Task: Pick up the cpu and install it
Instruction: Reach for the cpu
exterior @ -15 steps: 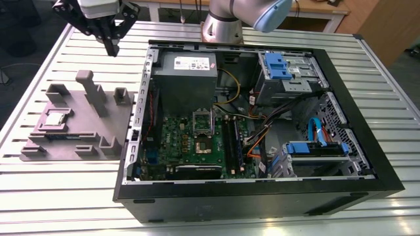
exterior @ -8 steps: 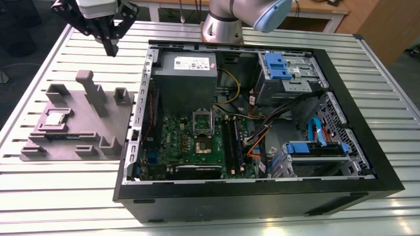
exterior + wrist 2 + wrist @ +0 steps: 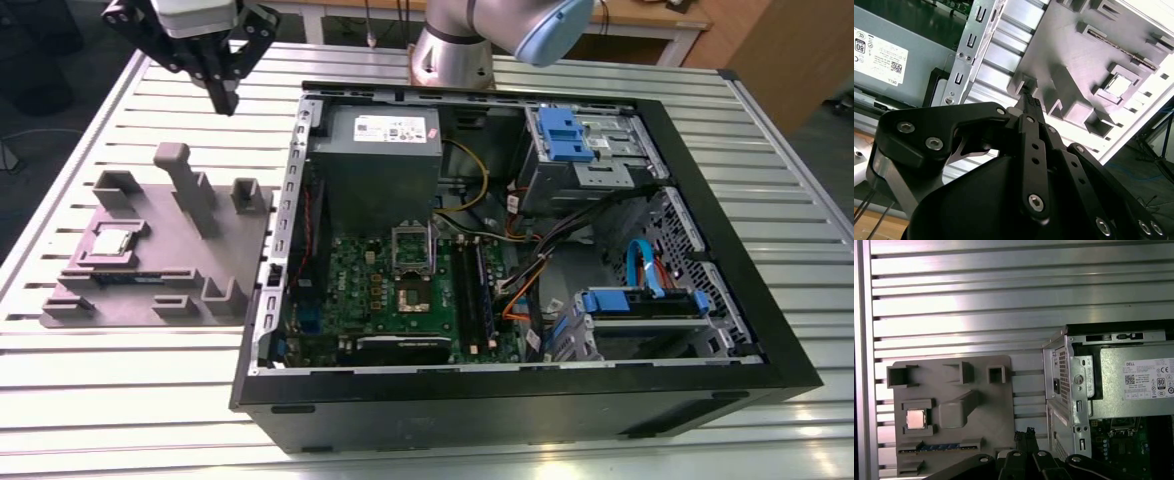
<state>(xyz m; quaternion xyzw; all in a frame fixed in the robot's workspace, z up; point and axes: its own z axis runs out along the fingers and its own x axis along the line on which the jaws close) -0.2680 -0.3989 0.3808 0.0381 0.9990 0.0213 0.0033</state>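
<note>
cpu (image 3: 114,240): I see it lying in the grey tray (image 3: 244,240), unpicked.
gripper (image 3: 224,103): closed on nothing, well apart.
Progress: nothing done, I judge.

I'm counting one cpu (image 3: 112,241), one grey tray (image 3: 247,235), one open computer case (image 3: 534,400), one power-supply box (image 3: 380,165), two blue drive brackets (image 3: 571,135), one gripper (image 3: 223,103).

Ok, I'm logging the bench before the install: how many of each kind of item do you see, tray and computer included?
cpu: 1
grey tray: 1
computer case: 1
power supply: 1
blue drive brackets: 2
Total: 6
</note>
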